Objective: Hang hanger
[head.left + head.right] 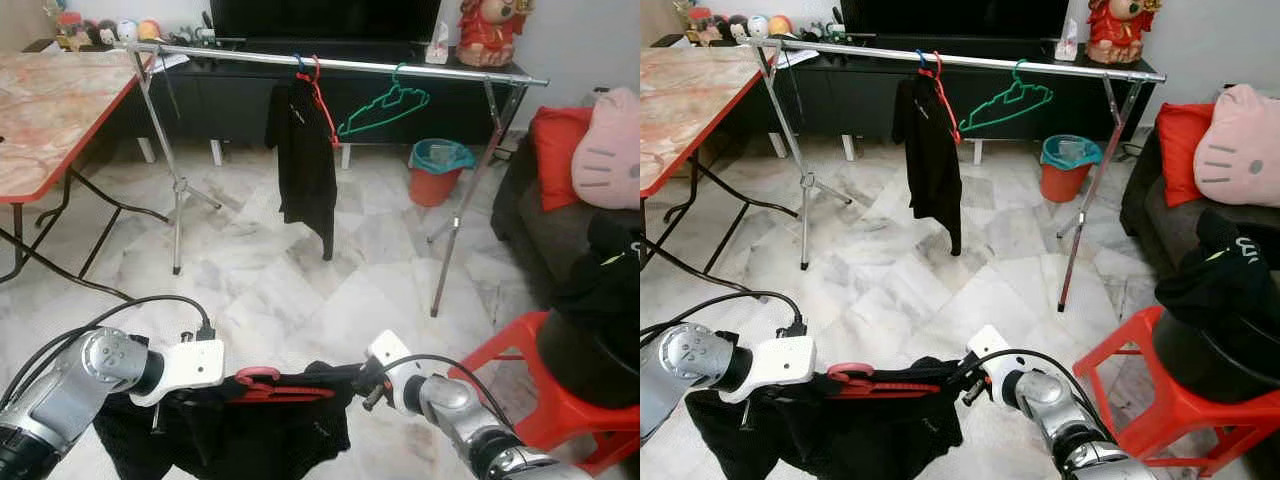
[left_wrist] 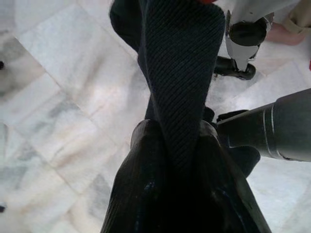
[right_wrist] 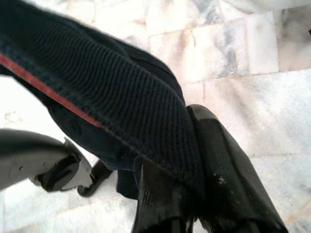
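Over the marble floor [image 1: 270, 270], both grippers' fingers [image 2: 146, 194] pinch a black garment [image 1: 240, 430] on a red hanger [image 1: 270, 385]

Pale grey-veined marble tile floor [image 1: 260, 270]; long black low cabinet [image 1: 240, 95] at twelve o'clock, red-edged marble-patterned counter [image 1: 50, 105] at ten, dark sofa [image 1: 545, 220] with red cushion [image 1: 560, 140] at two.

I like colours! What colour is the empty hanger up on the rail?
Green hanger, clearest in the left eye view.
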`<state>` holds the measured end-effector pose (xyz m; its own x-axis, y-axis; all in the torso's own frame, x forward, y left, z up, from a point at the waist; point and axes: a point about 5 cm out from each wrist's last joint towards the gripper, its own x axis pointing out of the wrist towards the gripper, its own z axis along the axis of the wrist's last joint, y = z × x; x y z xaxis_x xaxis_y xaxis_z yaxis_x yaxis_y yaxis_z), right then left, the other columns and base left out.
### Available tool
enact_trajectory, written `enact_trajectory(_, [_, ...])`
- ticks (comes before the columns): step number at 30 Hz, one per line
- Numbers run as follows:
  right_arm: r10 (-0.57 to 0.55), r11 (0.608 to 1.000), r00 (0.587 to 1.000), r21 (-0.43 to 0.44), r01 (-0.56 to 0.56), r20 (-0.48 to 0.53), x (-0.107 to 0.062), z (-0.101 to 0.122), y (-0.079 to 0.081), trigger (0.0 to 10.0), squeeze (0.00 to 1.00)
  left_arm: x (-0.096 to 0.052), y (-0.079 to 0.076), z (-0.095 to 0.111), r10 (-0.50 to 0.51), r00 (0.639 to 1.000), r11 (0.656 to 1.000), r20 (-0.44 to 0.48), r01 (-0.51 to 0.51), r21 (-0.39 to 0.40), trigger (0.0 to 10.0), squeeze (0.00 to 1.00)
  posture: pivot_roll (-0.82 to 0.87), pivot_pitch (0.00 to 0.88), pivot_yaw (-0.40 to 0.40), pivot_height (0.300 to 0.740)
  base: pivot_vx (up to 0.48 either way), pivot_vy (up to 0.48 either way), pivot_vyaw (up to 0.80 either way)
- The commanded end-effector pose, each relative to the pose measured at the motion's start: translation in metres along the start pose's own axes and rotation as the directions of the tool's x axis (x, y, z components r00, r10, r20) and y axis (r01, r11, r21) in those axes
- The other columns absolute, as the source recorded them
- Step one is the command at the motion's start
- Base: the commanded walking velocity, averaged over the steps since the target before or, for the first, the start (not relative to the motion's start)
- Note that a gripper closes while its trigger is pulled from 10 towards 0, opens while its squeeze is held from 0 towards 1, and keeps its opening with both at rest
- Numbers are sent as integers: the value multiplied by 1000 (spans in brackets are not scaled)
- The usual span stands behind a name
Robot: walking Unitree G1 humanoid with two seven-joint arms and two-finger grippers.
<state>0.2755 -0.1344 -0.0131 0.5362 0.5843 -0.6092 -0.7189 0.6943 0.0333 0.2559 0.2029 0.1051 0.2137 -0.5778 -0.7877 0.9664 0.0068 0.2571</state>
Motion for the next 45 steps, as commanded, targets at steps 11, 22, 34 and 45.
enact_trajectory(11, [5,1000,999,-21,-7,-51,-4,-10,-1,0,0,-27,24,-4,118,990,989,-81,-111,93,10000,0,55,0,-57,740,0,0,0])
enact_trajectory(22, [1,997,994,-79,-9,-108,-6,-16,-1,0,0,-40,25,7,26,1000,992,-16,-24,123,10000,0,56,0,-59,740,0,0,0])
enact_trajectory(34, [-2,994,991,-105,-12,-132,-6,-21,1,0,0,-44,15,4,-102,992,983,-70,112,148,10000,0,55,0,-59,740,0,0,0])
enact_trajectory(45, [-41,993,990,-119,25,-131,-4,-19,0,4275,0,-31,7,11,-142,990,977,-26,144,160,10000,0,55,0,-59,740,0,0,0])
